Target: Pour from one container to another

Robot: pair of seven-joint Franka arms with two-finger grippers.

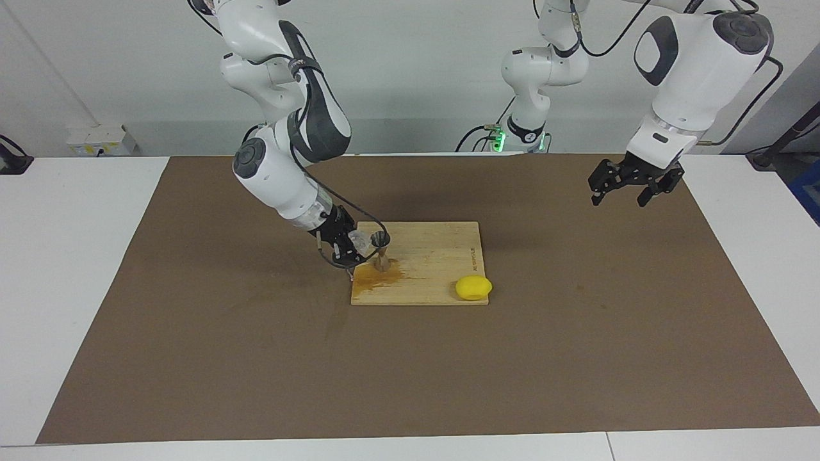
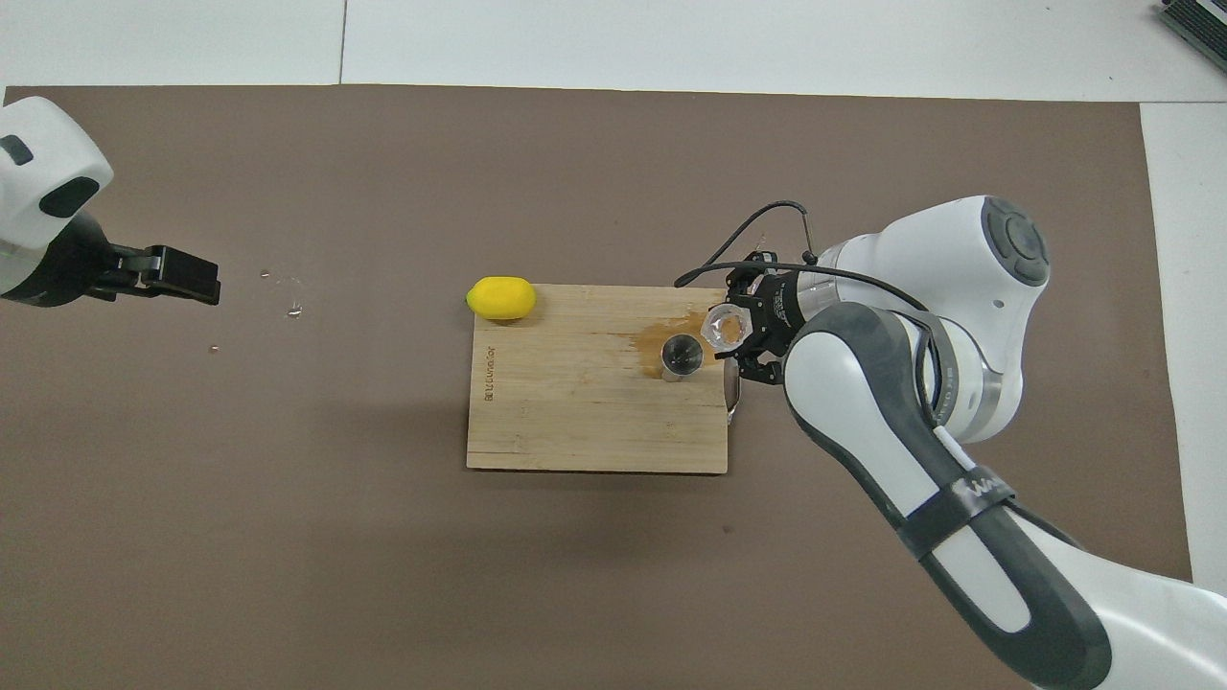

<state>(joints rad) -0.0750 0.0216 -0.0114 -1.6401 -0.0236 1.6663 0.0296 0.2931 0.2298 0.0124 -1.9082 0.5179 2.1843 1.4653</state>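
The small clear glass tumbler (image 1: 359, 241) (image 2: 721, 327) is held in my right gripper (image 1: 354, 246) (image 2: 731, 332), which is shut on it. The glass is tipped sideways with its mouth toward the metal jigger (image 1: 381, 248) (image 2: 682, 355) and hangs close beside the jigger's top cup. The jigger stands upright on the wooden cutting board (image 1: 435, 256) (image 2: 575, 422), at the board's edge toward the right arm's end. My left gripper (image 1: 617, 198) (image 2: 196, 278) hangs open and holds nothing, over the brown mat toward the left arm's end of the table.
A yellow lemon (image 1: 473, 287) (image 2: 500, 297) rests at the board's corner toward the left arm's end, farther from the robots. An amber wet stain (image 1: 378, 275) (image 2: 671, 331) spreads around the jigger's foot. A few droplets (image 2: 288, 305) lie on the mat near the left gripper.
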